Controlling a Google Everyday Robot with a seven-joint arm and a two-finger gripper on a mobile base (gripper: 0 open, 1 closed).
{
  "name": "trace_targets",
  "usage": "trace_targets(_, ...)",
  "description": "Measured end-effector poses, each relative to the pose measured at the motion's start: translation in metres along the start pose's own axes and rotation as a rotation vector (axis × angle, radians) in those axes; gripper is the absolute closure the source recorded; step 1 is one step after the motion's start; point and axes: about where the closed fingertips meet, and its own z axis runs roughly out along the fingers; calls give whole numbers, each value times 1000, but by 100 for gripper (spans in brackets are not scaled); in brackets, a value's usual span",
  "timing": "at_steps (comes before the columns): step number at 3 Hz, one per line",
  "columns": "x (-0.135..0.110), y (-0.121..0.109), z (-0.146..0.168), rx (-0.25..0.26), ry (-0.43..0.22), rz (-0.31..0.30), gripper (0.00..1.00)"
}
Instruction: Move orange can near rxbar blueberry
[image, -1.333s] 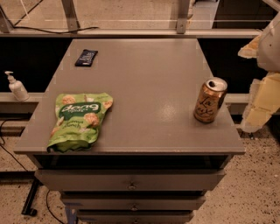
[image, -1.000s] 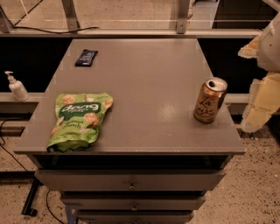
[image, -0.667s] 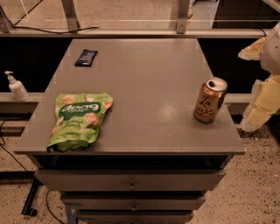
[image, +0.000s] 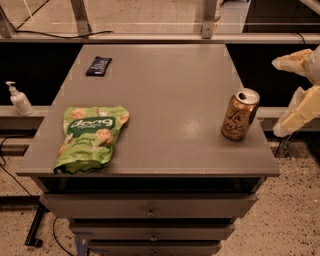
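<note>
The orange can (image: 240, 114) stands upright near the front right corner of the grey cabinet top (image: 170, 90). The rxbar blueberry (image: 98, 66), a small dark navy wrapper, lies flat at the far left of the top. My gripper (image: 278, 97) is at the right edge of the view, just off the cabinet's right side and to the right of the can. Its two cream fingers (image: 298, 116) are spread apart and hold nothing. It does not touch the can.
A large green snack pouch (image: 90, 137) lies at the front left of the top. A white pump bottle (image: 19, 99) stands on a ledge to the left of the cabinet. Drawers (image: 150, 212) are below the front edge. A metal rail (image: 150, 36) runs behind.
The upper finger of my gripper has dipped slightly. The can, the bar and the pouch have not moved.
</note>
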Motion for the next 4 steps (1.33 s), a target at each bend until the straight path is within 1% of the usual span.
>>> trace_targets(1,2,-16,24,-48,-128,14,0)
trace_targets(2,9,-21,48,-99,-194,41,0)
trace_targets(3,14,-15,68,-146,-230,65,0)
trace_targets(4,17,-13,78,-167,-253,83,18)
